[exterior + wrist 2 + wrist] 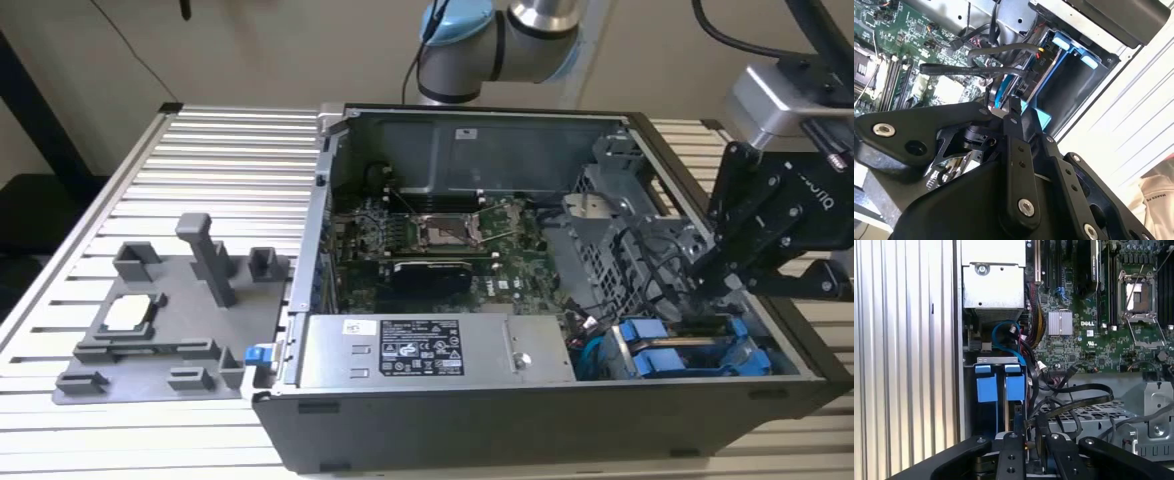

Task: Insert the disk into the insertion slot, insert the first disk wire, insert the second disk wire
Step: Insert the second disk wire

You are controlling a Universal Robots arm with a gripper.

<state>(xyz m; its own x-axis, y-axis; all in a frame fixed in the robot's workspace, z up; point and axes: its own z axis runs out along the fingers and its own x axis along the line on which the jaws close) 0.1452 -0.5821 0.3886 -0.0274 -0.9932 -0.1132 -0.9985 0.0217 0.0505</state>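
Claw (1010,111): fingers slightly open at the black cable (979,70) bundle, low in the frame; can't tell if a plug is pinched.
Disk (687,352): lower right, blue carrier seated in the insertion slot (998,361).
Risk: cables (1074,395) crowd the slot; claw could snag one or meet the connector skewed.
Case (534,420): on desk (80,220).

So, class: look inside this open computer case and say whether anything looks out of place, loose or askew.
Nothing looks damaged or spilled. The one untidy spot is by the drive cage: several loose black cables loop across its top with free ends. The blue disk carriers sit square in their bay, and the hand hangs just above them.
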